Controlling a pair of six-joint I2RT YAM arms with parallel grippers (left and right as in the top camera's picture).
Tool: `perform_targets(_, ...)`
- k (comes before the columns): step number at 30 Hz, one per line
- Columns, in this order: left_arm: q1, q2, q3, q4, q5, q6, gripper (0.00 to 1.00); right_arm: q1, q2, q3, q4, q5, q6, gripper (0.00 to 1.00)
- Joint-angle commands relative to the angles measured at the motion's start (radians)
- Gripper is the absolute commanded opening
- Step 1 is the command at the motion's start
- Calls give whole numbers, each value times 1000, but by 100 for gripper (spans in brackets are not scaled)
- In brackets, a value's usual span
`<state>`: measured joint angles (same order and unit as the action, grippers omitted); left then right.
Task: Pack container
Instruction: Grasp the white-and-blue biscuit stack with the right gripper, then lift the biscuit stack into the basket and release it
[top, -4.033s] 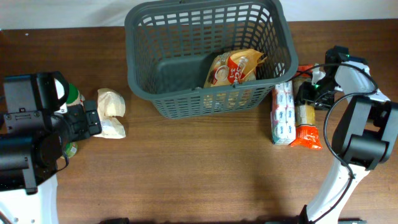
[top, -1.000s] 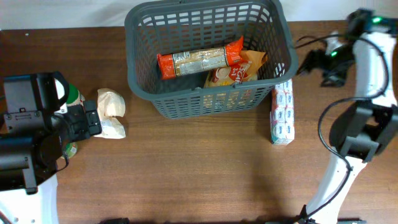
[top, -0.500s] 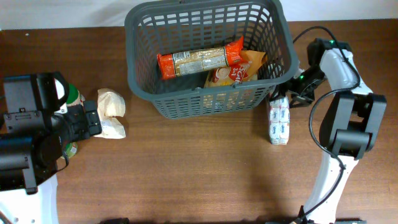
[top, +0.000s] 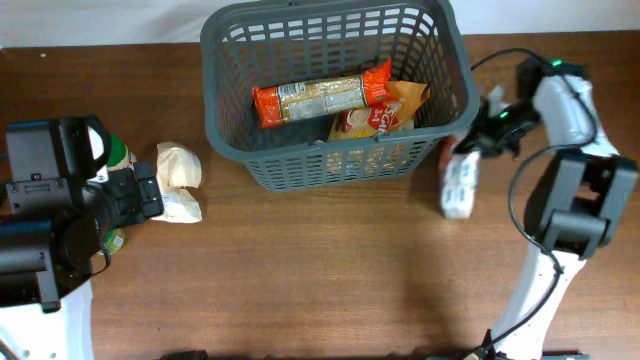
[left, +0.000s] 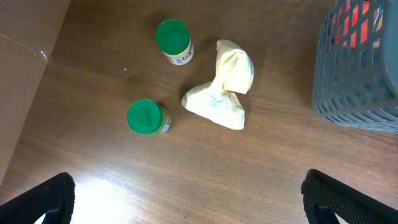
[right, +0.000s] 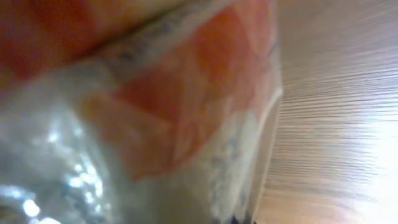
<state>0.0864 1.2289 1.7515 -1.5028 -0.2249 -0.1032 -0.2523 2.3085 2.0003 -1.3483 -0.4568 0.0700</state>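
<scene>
— Right, overhead first. Where's the container (top: 225, 110)?
— Far middle of the worktop (top: 320, 280), open side up. Two things are in it: a long orange-ended packet (top: 318, 97) lying crosswise, its right end resting partly on a snack bag (top: 378, 117). Packing is part done, I'd judge.
— Right arm?
— The right gripper (top: 478, 133) sits just off the container's right wall, over the upper end of a white pack (top: 460, 187). The pack looks tipped up on end, close beside that wall. My guess is it's being raised to clear the rim. The jaws are clamped on it.
— Left side?
— The left gripper (top: 150, 193) hangs near a cream bag (top: 178, 180), with no contact that I can make out. Probably waiting its turn.
— Left wrist view?
— The fingers show at the two bottom corners, wide apart with nothing between them. Below lies the cream bag (left: 221, 93). A green-lidded jar (left: 173, 38) stands just beside it, and a second jar (left: 147, 117) stands nearer, apart from the first. Both are upright. The container's corner shows at the right edge, so all three lie within easy reach of it.
— Right wrist?
— The lens is filled by a blurred clear wrapper with orange print, presumably the pack (right: 124, 124), pressed close. There's a strip of worktop at the right. No fingers are visible.
</scene>
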Motion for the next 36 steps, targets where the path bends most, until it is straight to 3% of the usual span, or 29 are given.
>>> perform_targets(1,6,2,7,2,0,-16,99,-80,-130,238,-54,-72,41,4)
perform_targets(9,6,2,7,2,0,-16,99,-26,-294,732,-113,-77,-11,4)
perform_targets(15,6,2,7,2,0,-16,99,226,-375,948,-115,-112,-520,4)
perform_targets(19,6,2,7,2,0,-16,99,448,-375,949,-126,-111,-846,4)
perform_targets(24,6,2,7,2,0,-16,99,593,-323,902,-128,-68,-1161,4)
perform_targets(30,6,2,7,2,0,-16,99,639,-216,809,-81,111,-1162,4)
perform_targets(36,6,2,7,2,0,-16,99,639,-118,761,-55,319,-862,4)
